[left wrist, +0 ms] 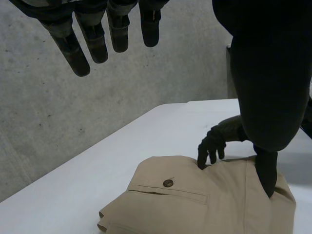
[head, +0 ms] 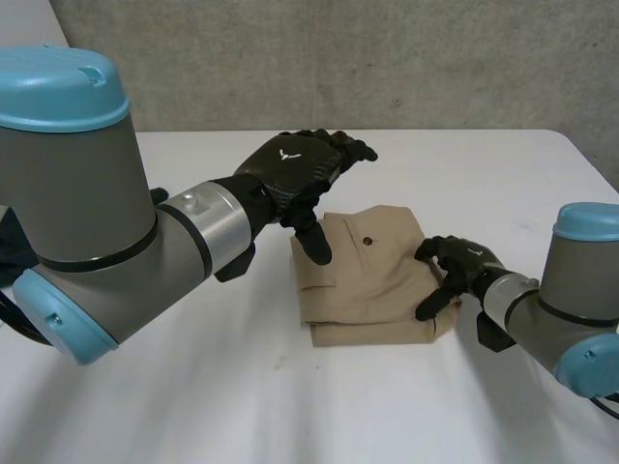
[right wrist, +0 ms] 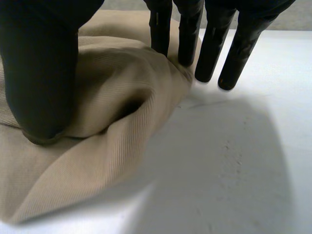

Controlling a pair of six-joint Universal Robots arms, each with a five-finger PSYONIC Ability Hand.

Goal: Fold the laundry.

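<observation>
Trousers [head: 372, 280], tan ribbed cloth, folded square on white worktop [head: 290, 406], left robot hand [head: 295, 169] above, loosely open, empty, right robot hand [head: 459, 266] pinching bunched edge, concrete wall [head: 387, 58] behind

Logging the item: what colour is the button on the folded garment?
Dark brown button on the tan garment; clearest in the left wrist view.
</observation>
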